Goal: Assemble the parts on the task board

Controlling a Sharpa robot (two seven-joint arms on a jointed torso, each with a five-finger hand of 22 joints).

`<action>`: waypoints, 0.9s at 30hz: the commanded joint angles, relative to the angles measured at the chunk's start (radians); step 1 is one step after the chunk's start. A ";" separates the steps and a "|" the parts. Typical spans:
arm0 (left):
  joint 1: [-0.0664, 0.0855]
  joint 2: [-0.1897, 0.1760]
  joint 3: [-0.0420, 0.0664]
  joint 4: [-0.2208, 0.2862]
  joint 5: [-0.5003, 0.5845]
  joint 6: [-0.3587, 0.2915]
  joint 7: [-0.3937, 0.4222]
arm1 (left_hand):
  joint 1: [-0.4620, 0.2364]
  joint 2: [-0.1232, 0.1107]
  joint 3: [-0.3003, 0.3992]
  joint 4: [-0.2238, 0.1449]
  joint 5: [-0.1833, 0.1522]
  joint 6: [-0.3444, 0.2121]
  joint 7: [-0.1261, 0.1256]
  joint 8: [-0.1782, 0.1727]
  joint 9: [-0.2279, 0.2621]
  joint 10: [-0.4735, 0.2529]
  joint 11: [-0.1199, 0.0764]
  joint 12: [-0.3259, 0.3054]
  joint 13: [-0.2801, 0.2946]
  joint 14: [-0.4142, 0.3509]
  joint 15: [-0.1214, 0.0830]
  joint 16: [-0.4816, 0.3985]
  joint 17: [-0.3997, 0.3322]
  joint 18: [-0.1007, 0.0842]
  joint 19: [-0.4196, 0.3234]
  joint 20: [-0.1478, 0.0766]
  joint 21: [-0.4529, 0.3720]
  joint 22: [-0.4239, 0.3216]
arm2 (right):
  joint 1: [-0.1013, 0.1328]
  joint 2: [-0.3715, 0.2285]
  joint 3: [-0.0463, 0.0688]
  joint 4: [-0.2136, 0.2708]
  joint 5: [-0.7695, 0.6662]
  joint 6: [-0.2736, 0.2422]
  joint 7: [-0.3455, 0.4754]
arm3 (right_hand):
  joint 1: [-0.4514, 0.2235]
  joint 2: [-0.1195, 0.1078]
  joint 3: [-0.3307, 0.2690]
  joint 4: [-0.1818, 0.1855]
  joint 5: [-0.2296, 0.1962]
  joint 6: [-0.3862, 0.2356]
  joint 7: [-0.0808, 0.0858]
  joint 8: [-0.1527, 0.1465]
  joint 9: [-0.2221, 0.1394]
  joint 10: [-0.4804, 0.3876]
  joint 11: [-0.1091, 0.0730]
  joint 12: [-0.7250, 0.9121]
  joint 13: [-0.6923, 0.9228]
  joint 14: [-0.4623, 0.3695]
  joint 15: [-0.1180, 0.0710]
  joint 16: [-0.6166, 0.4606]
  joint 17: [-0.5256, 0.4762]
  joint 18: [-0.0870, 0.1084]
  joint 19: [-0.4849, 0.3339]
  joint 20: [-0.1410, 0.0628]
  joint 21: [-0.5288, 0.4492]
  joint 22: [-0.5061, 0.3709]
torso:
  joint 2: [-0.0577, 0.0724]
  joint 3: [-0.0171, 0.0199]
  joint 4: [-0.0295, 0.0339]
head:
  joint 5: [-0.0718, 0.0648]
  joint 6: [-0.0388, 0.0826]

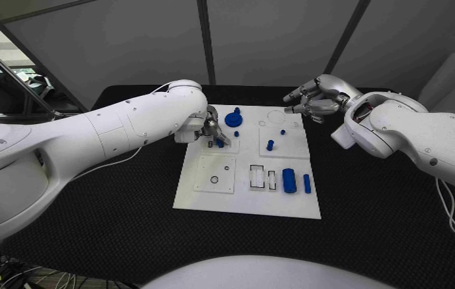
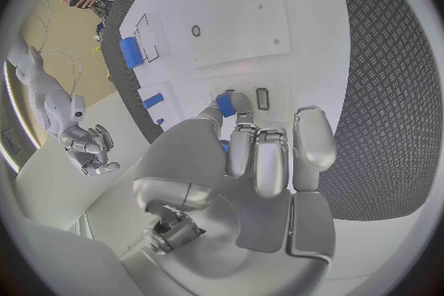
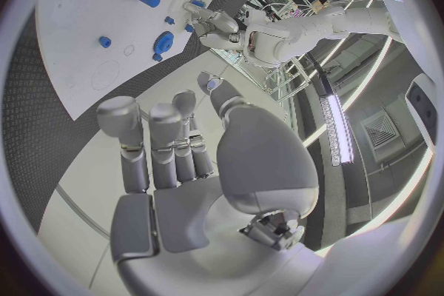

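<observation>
Reaching over the far left part of the white rectangular task board (image 1: 248,200), the left hand (image 1: 210,126) has its fingers (image 2: 243,140) curled downward, and a small blue plastic peg (image 2: 225,103) sits at their tips. In the left wrist view the peg is pressed between fingertip and thumb, right against the board surface and next to a small dark rectangular slot (image 2: 262,98). So the left hand pinches the peg.

The right hand (image 1: 315,100) hovers above the far right corner of the board, off the surface. Its fingers (image 3: 152,137) are loosely bent and apart, with nothing between them.

Board lies flat in the middle of the black textured table (image 1: 379,203). Parts seen on it:
- round blue disc with a raised hub (image 1: 233,119), far side, just beside the left hand
- short blue upright pin (image 1: 270,145), centre right
- two smaller blue pegs (image 1: 283,131) near the far right panel
- thick blue cylinder (image 1: 289,180) lying on its side, near right
- thinner blue bar (image 1: 307,183) lying just beside that cylinder
- empty black-outlined rectangular recesses (image 1: 257,176) left of the cylinder
- square plate with a small ring hole (image 1: 215,174), near left
</observation>
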 commanded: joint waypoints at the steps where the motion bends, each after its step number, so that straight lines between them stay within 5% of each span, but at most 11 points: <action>1: -0.008 0.002 -0.004 0.006 -0.004 0.021 -0.008 | 0.011 -0.002 -0.009 -0.002 -0.001 0.008 -0.002 -0.005 0.002 0.063 0.002 -0.002 0.218 0.102 -0.006 0.001 0.243 -0.036 0.006 -0.001 -0.005 0.000 | 0.002 -0.001 0.001 0.003 -0.002 0.002 0.004 | -0.008 0.001 0.007 0.000 0.002 -0.009 -0.001 -0.002 -0.001 -0.008 -0.002 -0.002 -0.001 0.005 -0.001 -0.004 -0.001 0.006 0.002 -0.002 -0.004 0.000 | 0.000 0.0006 -0.0001 | 0.000 0.002; 27: -0.007 0.006 -0.004 0.019 -0.076 0.004 0.008 | 0.034 -0.019 -0.023 -0.013 -0.001 0.012 -0.003 -0.006 0.007 0.066 0.001 0.006 0.221 0.103 -0.006 0.003 0.245 -0.038 0.012 -0.001 0.000 0.010 | 0.002 0.002 0.001 0.001 -0.002 0.002 0.006 | -0.008 0.001 0.007 0.000 0.002 -0.009 -0.001 -0.002 -0.001 -0.008 -0.002 -0.002 -0.001 0.005 -0.001 -0.004 -0.001 0.006 0.002 -0.002 -0.004 0.000 | 0.000 0.0004 -0.0003 | 0.001 0.002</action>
